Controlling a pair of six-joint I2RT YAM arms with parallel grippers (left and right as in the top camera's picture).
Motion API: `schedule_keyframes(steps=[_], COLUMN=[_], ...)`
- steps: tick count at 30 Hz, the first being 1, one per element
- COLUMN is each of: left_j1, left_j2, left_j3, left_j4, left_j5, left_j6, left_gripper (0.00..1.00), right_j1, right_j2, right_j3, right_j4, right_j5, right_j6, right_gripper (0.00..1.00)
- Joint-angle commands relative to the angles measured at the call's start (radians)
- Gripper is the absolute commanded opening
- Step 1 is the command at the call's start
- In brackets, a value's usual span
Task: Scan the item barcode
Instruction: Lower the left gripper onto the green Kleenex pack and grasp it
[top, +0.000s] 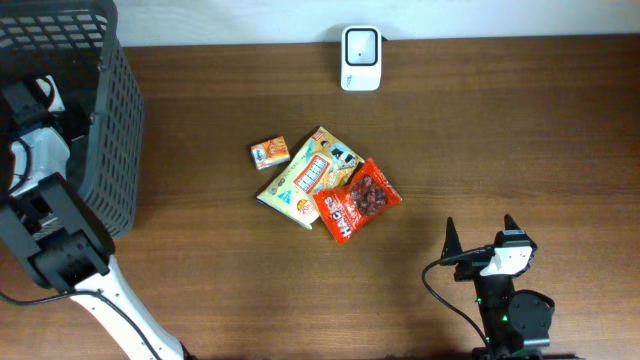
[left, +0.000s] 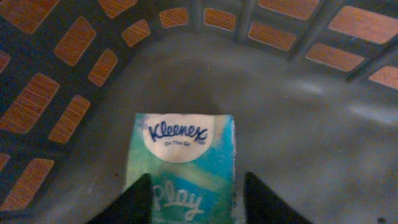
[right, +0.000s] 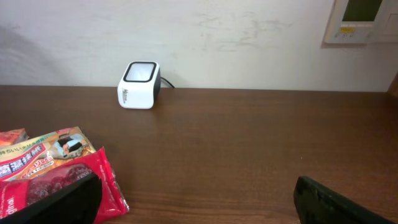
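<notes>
The scan seems not yet begun: in the basket (top: 118, 130) at upper left the left gripper (left: 198, 182) straddles the tissue pack (left: 183, 134), whether pinching I cannot tell, far from the scanner (top: 360, 45) at top centre, while the right gripper (top: 480, 226) rests spread at lower right.

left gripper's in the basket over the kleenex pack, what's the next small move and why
Probably close the left gripper firmly on the Kleenex pack. Its fingers flank the pack's sides as it lies flat on the floor of the basket, but a firm grip isn't evident yet. The pack must be held before it can go to the scanner.
</notes>
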Motion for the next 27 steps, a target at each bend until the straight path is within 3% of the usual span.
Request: schedule_keyframes(steps=[1,3,6,9,12,14,19,27], left_j1=[0.008,0.008,0.008,0.008,0.008,0.008,0.008,0.008], left_j2=[0.010,0.010,0.010,0.010,0.010,0.010,0.010,-0.071], left_j3=[-0.017,-0.017,-0.017,-0.017,-0.017,-0.017,-0.017,-0.016], left_j4=[-0.004,-0.010,-0.033,-0.055,-0.063,-0.071,-0.078,-0.081], left_j5=[0.014,0.014,0.014,0.014,0.014,0.014,0.014,0.014], left_j6=[0.003,0.003,0.003,0.003,0.003,0.003,0.003,0.003], left_gripper=[0.17,0.08,0.04,0.21,0.49,0.50,0.00,0.00], right_j1=[0.006,0.006,0.006,0.006,0.006,0.006,0.006,0.006], right_j2=[-0.005,-0.005,-0.005,-0.005,-0.005,-0.005,-0.005,-0.005], right_j3=[-0.005,-0.005,-0.005,-0.005,-0.005,-0.005,-0.005,-0.005], right_j4=[-0.007,-0.007,-0.007,-0.007,-0.007,-0.007,-0.007,-0.007], right_j5=[0.008,0.008,0.008,0.008,0.008,0.008,0.008,0.008], right_j6=[0.010,0.010,0.011,0.010,0.010,0.010,0.010,0.011], right_gripper=[0.98,0.99,0.98,0.98,0.98,0.98,0.98,0.98])
